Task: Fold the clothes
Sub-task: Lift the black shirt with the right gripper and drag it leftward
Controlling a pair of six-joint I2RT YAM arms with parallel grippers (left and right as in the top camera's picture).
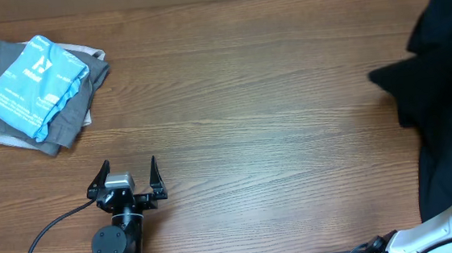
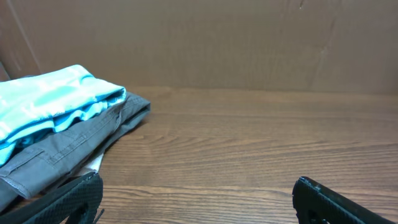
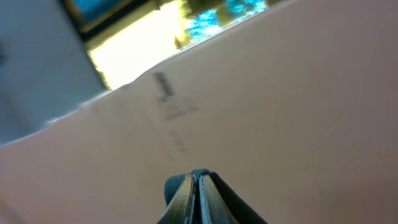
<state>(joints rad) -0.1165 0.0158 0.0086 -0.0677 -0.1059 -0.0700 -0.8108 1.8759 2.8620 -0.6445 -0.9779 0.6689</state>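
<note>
While the left claw [image 1: 129, 162] gaped and the right claw [image 3: 199, 177] sat pinched together, the shirt [image 1: 440, 69] (soft, light, floppy) looked best taken by a hem.

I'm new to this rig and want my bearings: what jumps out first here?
The light-blue folded garment atop a gray stack at the far left corner of the table catches the eye first. Next, a dark mass of black clothes fills the right edge. The left end effector stands open near the front edge.

The table [image 1: 272, 98] is matt wood grain, the clothes [image 1: 448, 69] soft matt cloth, the blue bundle [image 1: 35, 85] perhaps shiny.
</note>
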